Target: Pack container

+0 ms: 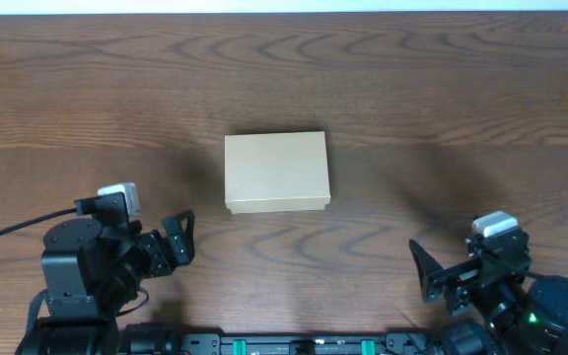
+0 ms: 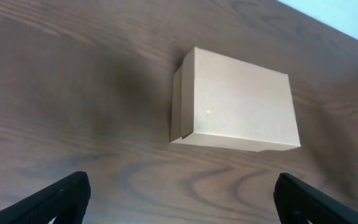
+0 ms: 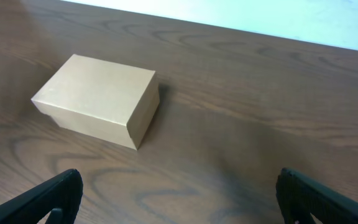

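Note:
The container is a plain brown cardboard box with its flap lid closed, sitting at the middle of the wooden table. It also shows in the left wrist view and in the right wrist view. My left gripper is open and empty near the front left, well short of the box; its fingers frame bare table in the left wrist view. My right gripper is open and empty at the front right, apart from the box; it shows in the right wrist view.
The wooden table stretches around the box on all sides. Its far edge meets a pale surface at the top of the overhead view. A black cable runs from the left arm off the left edge.

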